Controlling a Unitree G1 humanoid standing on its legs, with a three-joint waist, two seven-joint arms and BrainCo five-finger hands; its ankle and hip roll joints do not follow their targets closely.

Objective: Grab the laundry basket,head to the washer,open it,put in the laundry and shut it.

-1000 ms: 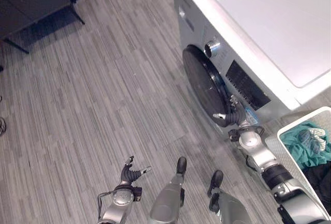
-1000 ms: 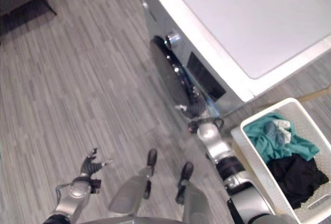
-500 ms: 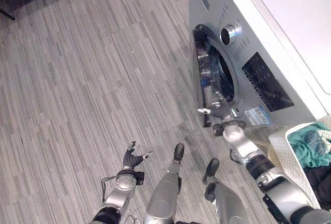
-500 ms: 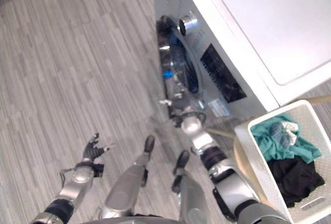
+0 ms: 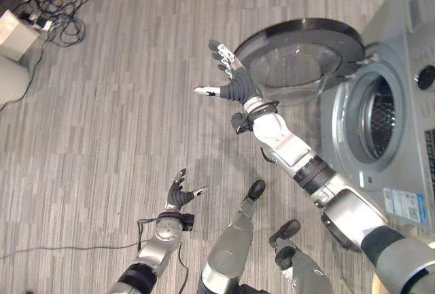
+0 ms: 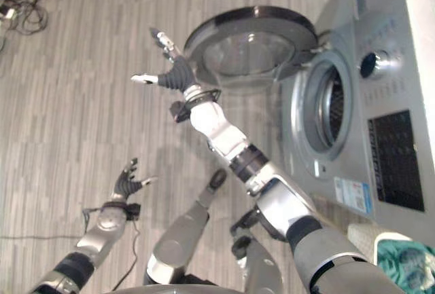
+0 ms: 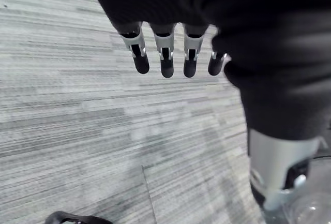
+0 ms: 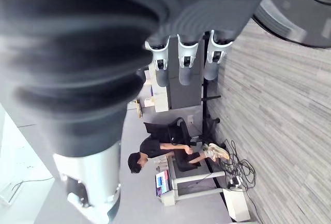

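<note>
The silver washer (image 5: 401, 172) stands at the right with its drum (image 5: 378, 119) showing. Its round door (image 5: 296, 60), dark-rimmed with a glass bowl, is swung wide open to the left. My right hand (image 5: 238, 89) is raised just left of the door's rim, open with fingers spread and nothing in it; the right wrist view shows those straight fingers (image 8: 186, 61) beside the rim (image 8: 305, 22). My left hand (image 5: 179, 197) hangs low over the floor, open and empty, fingers (image 7: 163, 53) straight. A corner of the white laundry basket (image 6: 363, 238) with teal cloth (image 6: 404, 263) shows at the lower right.
Grey plank floor spreads to the left of the washer. A white box (image 5: 16, 32) and a tangle of cables (image 5: 58, 12) lie at the far left. A person (image 8: 155, 149) sits at a desk far across the room.
The washer door has swung from ajar to wide open. My right hand has swept left with it and now stands spread beside its rim. The camera has turned too; the left hand stays low.
</note>
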